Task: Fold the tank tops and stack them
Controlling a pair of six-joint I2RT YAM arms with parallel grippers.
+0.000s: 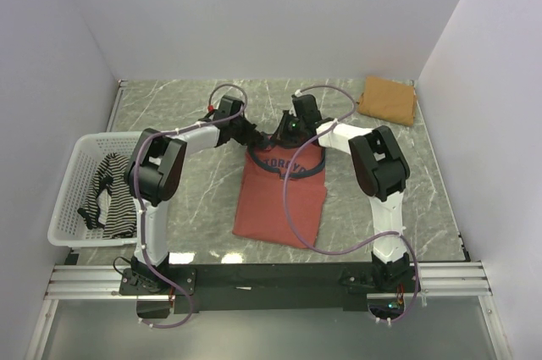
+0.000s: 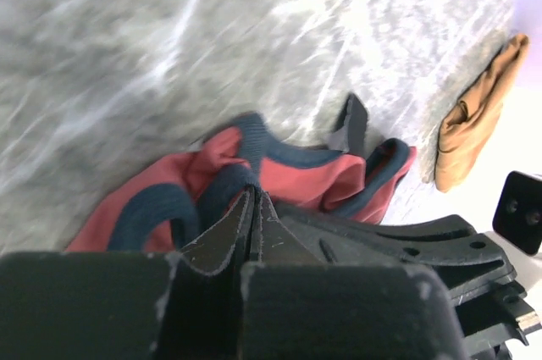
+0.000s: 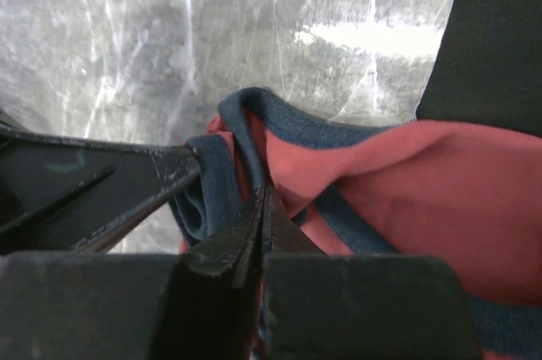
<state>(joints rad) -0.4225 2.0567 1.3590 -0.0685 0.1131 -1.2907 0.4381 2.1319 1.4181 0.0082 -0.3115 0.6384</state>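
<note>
**Three tank tops, one spread in the middle**

The rust-red tank top [image 1: 279,203], with dark trim and chest print, lies flat at the table's [image 1: 423,191] centre, its straps bunched and raised at the far end. The tan-brown tank top [image 1: 388,99] lies folded in the far right corner. The striped tank top [image 1: 110,195] is crumpled inside the white basket [image 1: 66,195], left.

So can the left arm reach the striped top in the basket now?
Probably not yet: the left gripper is shut on the red top. Otherwise the way looks free; the striped top lies uncovered in the basket.
</note>
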